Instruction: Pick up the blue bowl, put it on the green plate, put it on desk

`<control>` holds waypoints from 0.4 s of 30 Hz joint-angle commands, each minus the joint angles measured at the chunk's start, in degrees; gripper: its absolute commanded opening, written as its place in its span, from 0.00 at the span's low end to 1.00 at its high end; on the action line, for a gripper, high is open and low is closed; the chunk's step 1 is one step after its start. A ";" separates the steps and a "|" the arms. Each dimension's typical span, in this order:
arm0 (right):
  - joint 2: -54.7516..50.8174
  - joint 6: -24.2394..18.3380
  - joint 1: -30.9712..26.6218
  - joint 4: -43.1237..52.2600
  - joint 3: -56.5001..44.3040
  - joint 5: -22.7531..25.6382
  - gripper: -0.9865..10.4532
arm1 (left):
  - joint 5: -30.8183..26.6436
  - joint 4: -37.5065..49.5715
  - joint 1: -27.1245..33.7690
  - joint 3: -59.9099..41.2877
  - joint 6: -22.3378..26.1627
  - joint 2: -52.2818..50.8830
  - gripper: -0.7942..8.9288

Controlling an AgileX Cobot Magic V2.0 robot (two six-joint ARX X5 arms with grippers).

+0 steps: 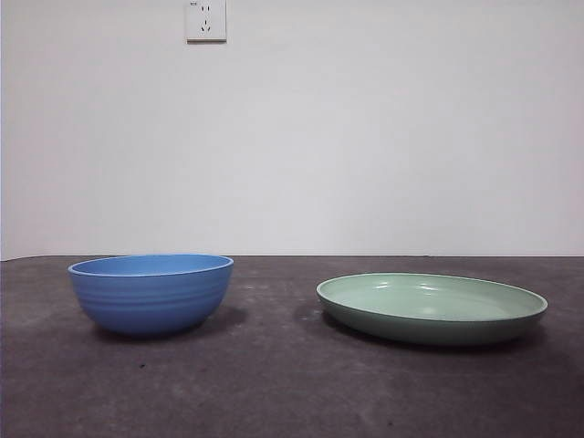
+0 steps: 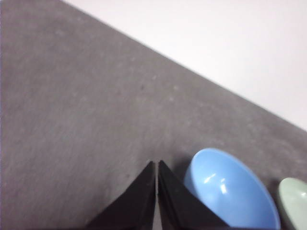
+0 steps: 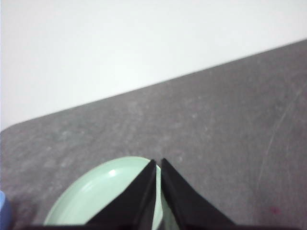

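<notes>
Separately, the bowl (image 1: 151,294) and plate (image 1: 432,307) sit apart on the surface (image 1: 274,383), bowl empty and upright. Left end effector (image 2: 157,165) hangs above beside the bowl, right end effector (image 3: 158,164) short of the plate; both closed, holding nothing.

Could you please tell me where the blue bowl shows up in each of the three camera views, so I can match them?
Front view: the blue bowl stands on the desk, left of the green plate, apart from it.
Left wrist view: it lies beside the shut left gripper, lighter inside showing.
Right wrist view: only a blue sliver at the picture's edge, probably its rim.
Shared landmark: the green plate, next to the bowl in all three.
</notes>
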 commanded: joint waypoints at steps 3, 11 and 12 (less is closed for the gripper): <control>2.51 -0.63 -0.02 -4.28 6.64 0.02 0.09 | 2.60 -2.03 0.15 5.77 0.42 3.26 0.09; 12.72 -7.19 -0.02 -14.62 19.10 -2.21 0.09 | 11.32 -9.09 0.15 16.68 7.78 14.23 0.09; 14.53 -8.17 -0.02 -15.96 20.76 -3.26 0.09 | 12.48 -10.43 0.13 18.23 9.25 16.06 0.09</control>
